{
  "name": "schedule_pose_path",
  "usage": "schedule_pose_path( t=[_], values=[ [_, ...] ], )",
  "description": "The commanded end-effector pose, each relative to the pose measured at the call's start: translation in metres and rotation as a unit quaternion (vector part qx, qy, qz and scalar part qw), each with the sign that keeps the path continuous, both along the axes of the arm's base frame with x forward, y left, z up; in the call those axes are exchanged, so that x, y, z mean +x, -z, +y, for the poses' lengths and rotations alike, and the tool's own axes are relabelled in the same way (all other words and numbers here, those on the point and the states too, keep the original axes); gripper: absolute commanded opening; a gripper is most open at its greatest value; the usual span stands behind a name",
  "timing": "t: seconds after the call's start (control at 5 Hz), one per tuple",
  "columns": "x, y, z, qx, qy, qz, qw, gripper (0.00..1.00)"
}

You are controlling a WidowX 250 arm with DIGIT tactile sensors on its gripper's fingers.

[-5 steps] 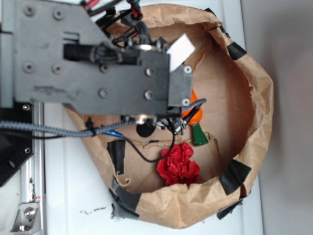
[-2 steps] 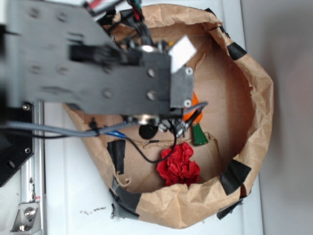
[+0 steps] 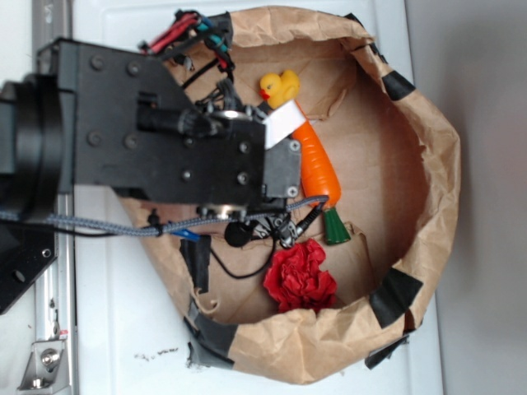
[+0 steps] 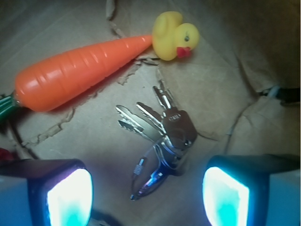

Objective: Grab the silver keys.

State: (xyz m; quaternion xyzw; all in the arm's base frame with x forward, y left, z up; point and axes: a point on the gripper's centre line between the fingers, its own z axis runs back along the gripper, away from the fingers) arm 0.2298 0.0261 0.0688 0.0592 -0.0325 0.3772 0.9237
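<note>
Between the spread claw (image 4: 148,193) fingers, three silver keys (image 4: 162,134)

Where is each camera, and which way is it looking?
Exterior: sits overhead, looking straight down into the brown paper bag; the robot's black arm covers the left part, hiding the keys.
Wrist: sits on the arm just above the gripper, looking down at the bag floor and the silver keys; its two glowing fingertips show at the bottom, spread apart.
Shared: both show the orange carrot and the yellow rubber duck.
</note>
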Motion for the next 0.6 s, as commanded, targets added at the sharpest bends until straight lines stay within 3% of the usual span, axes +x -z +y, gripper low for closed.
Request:
schedule_pose_path(
  t=[0.0,0.4],
  values=[
    [0.001,-0.010,0.009,-0.007,0.004,-0.024,1.000,1.00],
    [0.002,0.003,0.012,0.016,-0.002,-0.038,0.999,1.00]
  ],
)
